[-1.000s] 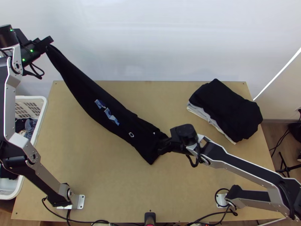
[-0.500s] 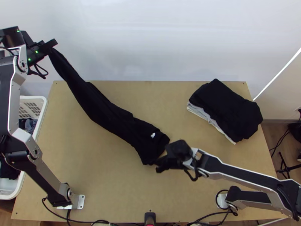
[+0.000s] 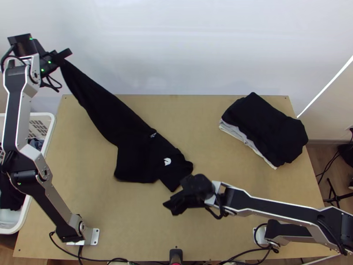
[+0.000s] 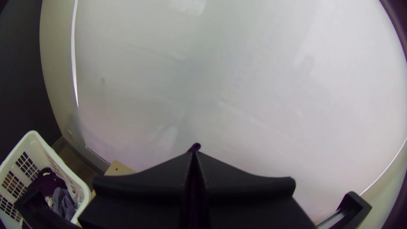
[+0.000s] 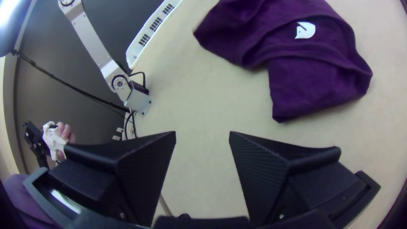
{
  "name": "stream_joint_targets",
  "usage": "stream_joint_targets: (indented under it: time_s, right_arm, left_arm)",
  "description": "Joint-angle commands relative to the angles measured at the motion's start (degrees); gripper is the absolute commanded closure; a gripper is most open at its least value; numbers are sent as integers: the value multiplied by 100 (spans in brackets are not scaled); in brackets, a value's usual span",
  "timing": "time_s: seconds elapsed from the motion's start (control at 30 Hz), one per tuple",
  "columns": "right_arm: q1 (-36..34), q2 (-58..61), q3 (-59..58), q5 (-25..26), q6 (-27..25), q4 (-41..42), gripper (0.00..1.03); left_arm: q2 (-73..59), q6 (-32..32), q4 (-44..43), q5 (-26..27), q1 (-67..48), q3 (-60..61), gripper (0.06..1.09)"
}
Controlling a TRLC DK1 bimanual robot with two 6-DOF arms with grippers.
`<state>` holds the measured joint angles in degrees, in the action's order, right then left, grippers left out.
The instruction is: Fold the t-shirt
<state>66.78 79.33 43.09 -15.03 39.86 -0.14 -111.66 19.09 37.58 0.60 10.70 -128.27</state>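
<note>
In the top view my left gripper [image 3: 63, 58] is up beyond the table's far left corner. In the left wrist view my left gripper [image 4: 195, 154] is shut on a bit of the dark t-shirt [image 4: 195, 146]. From there the black t-shirt [image 3: 128, 132] slants down to the table's middle, its lower end bunched and lying on the wood. My right gripper [image 3: 173, 206] hangs over the table just nearer than that end. In the right wrist view my right gripper [image 5: 202, 138] stands open, nothing between its fingers, apart from the t-shirt [image 5: 313, 72] with its white print.
A pile of folded clothes [image 3: 264, 128] lies at the table's far right. A white basket [image 3: 49, 126] with clothes stands beyond the left edge, partly behind the left arm. A person's hand [image 5: 65, 132] on a white device shows in the right wrist view.
My right gripper has come off the t-shirt's lower end and moved nearer and left. My left gripper has shifted slightly right and nearer; the cloth has turned and part now spreads toward the near side.
</note>
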Motion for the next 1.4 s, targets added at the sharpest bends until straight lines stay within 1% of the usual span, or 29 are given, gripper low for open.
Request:
stream_joint_targets:
  time_s: [0.0, 0.1, 0.17, 0.23, 0.3, 0.33, 0.47, 0.5, 0.53, 0.57, 0.6, 0.63, 0.67, 0.7, 0.73, 0.77, 0.8, 0.83, 0.87, 0.9, 0.97, 1.0, 1.03, 1.07, 1.13, 1.2, 1.3, 1.33, 1.37]
  right_arm:
    - [-711, -128, 525, 35, 57, -390, 37]
    - [-1089, 258, 1061, 114, 163, -1111, 37]
    - [-1256, 768, 1782, 167, 260, -1981, 37]
    - [-1326, 1216, 2388, 184, 189, -2693, 37]
    - [-1326, 1506, 2643, 176, -198, -2851, 37]
    - [-1326, 1603, 2661, 167, -268, -2790, 37]
    - [-1132, 2034, 3214, 167, -250, -2710, 37]
    - [-1027, 2131, 3364, 184, -338, -2702, 37]
    - [-922, 2210, 3504, 281, -672, -2666, 37]
    - [-755, 2315, 3689, 703, -1112, -2649, 37]
    - [-588, 2412, 3830, 1063, -1683, -2631, 37]
    - [-473, 2473, 3935, 1301, -2114, -2596, 37]
    - [-359, 2526, 3953, 1476, -2527, -2412, 37]
    - [-280, 2535, 3900, 1547, -2949, -2130, 37]
    - [-227, 2570, 3865, 1555, -3168, -1814, 37]
    - [-201, 2623, 3917, 1582, -3133, -1638, 37]
    - [-192, 2675, 4058, 1582, -2869, -1638, 38]
    - [-201, 2746, 4234, 1573, -2351, -1682, 38]
    - [-218, 2825, 4436, 1573, -1709, -1805, 38]
    - [-245, 2913, 4647, 1582, -839, -1998, 40]
    - [-368, 3089, 4937, 1582, 831, -2245, 47]
    - [-394, 3194, 5051, 1582, 1534, -2438, 51]
    - [-385, 3317, 5174, 1582, 2088, -2666, 55]
    - [-341, 3440, 5297, 1582, 2299, -2851, 55]
    - [-192, 3713, 5561, 1582, 2360, -3000, 54]
    - [-104, 3976, 5833, 1608, 2536, -3080, 54]
    - [54, 4293, 6308, 2021, 2879, -3361, 54]
    - [124, 4389, 6458, 2056, 2958, -3431, 50]
    - [203, 4486, 6598, 2056, 3054, -3528, 40]
  left_arm:
    - [-137, -11, -93, 1, -6, -14, 105]
    - [-181, -11, -102, 1, 11, -84, 105]
    - [-181, -11, -102, 1, 38, -111, 105]
    - [-181, -11, -93, 1, 64, -111, 105]
    - [-181, -11, -58, 1, 99, -111, 105]
    - [-172, -11, -49, 1, 99, -111, 105]
    - [-163, -11, -41, 1, 99, -102, 105]
    - [-163, -28, -41, -7, 99, -102, 105]
    - [-155, -55, -49, -7, 99, -102, 105]
    - [-155, -64, -58, -7, 108, -102, 105]
    - [-146, -72, -67, -16, 125, -102, 105]
    - [-146, -72, -67, -16, 152, -102, 105]
    - [-146, -72, -67, -16, 187, -102, 105]
    - [-146, -72, -67, -7, 205, -84, 105]
    - [-146, -72, -67, -16, 213, -67, 105]
    - [-146, -64, -67, -7, 222, -58, 105]
    - [-146, -64, -67, -7, 240, -49, 105]
    - [-146, -64, -67, -7, 248, -49, 105]
    - [-155, -64, -76, -7, 257, -49, 105]
    - [-163, -64, -102, -7, 266, -49, 105]
    - [-181, -55, -137, -7, 275, -58, 105]
    - [-199, -55, -155, -7, 266, -58, 105]
    - [-225, -37, -155, -7, 266, -58, 105]
    - [-234, -20, -155, -7, 248, -58, 105]
    - [-251, 7, -155, -7, 205, -49, 105]
    - [-269, 33, -155, -7, 187, -49, 105]
    - [-287, 77, -155, -7, 169, -40, 105]
    - [-295, 86, -155, -7, 169, -40, 105]
    - [-304, 77, -155, -7, 161, -40, 105]
